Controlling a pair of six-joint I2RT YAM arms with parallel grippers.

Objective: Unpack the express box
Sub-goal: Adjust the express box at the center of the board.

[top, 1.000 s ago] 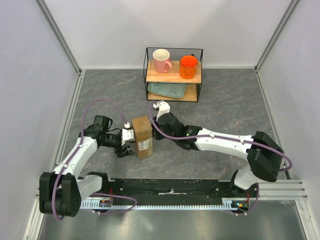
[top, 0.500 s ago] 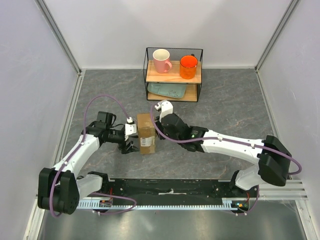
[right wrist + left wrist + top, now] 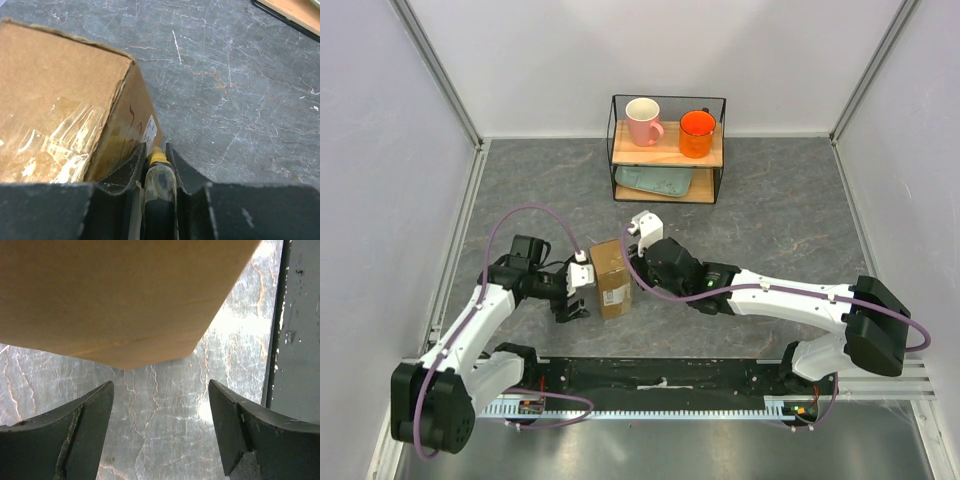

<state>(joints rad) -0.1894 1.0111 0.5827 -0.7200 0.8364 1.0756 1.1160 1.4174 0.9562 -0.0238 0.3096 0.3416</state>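
express box (image 3: 608,277): stiff, likely light; grip side walls | left gripper (image 3: 160,385), 9 o'clock, spread, empty | right gripper (image 3: 156,150), 2 o'clock, clamping knife (image 3: 159,172)

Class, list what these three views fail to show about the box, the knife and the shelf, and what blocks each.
- Blade of the utility knife: right wrist view, the right end effector encloses it; only its top edge shows.
- Text on the shipping label: top view, too small.
- Far end of the express box: left wrist view, cut off by the top edge.
- Back of the teal tray: top view, hidden under the upper shelf.
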